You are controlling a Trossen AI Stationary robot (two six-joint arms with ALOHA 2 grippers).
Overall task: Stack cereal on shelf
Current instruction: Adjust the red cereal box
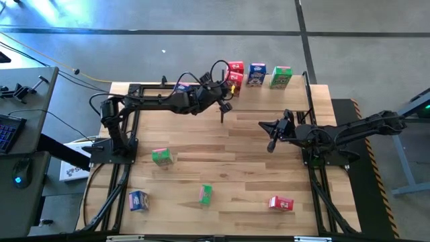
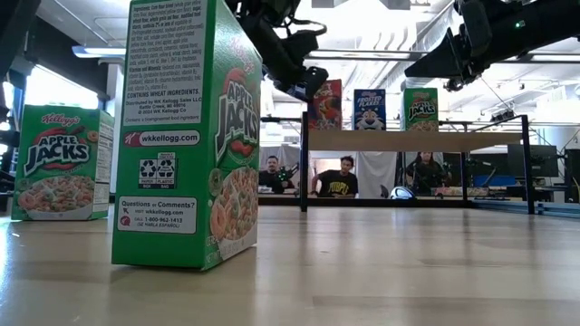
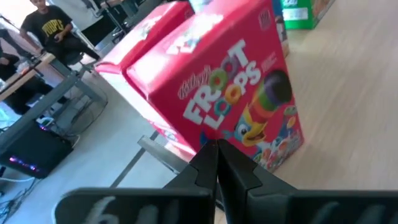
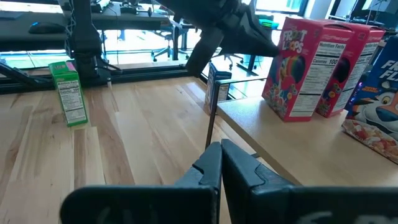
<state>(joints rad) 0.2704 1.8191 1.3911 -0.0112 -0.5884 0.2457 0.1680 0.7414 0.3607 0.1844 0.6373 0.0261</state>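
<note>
On shelf, 4 cereal boxes upright, fronts fwd, L tool & R tool pressed together.

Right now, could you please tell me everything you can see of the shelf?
The shelf is a small light-wood board on thin black metal posts at the table's far edge. It carries upright cereal boxes in a row: two red Froot Loops boxes, a blue box and a green box. The left gripper, shut, is by the red boxes.
</note>
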